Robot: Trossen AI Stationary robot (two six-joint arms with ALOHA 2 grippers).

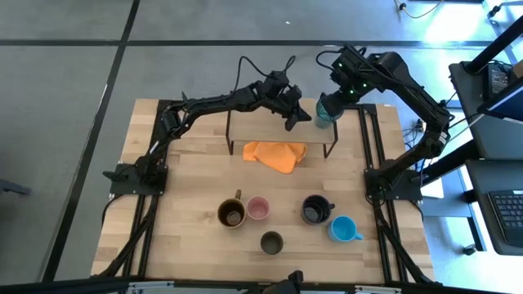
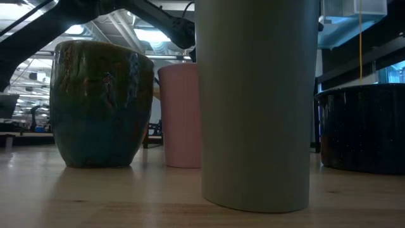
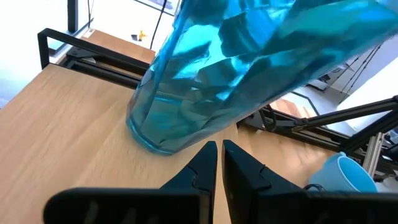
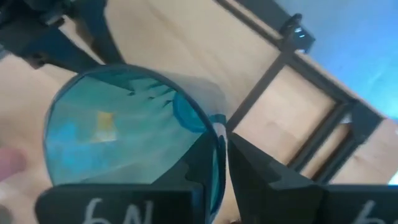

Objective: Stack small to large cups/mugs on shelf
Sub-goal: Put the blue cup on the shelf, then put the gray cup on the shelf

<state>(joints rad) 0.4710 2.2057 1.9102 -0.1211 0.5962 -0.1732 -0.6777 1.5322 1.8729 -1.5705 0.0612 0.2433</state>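
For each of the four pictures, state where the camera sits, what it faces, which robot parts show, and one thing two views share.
High: overhead, looking down on both arms, shelf, five cups.
Low: tabletop level, facing olive-grey cup, pink cup; arm links above.
Left wrist: past the shut left gripper toward the tilted teal tumbler.
Right wrist: right gripper pinching that tumbler's rim.
Shared: both wrist views show the tumbler.

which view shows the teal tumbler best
The left wrist view: the teal tumbler fills it, tilted, base on the shelf. The right wrist view looks into its mouth, the right pincer on its rim. The high view shows it small; the low view shows none of it.
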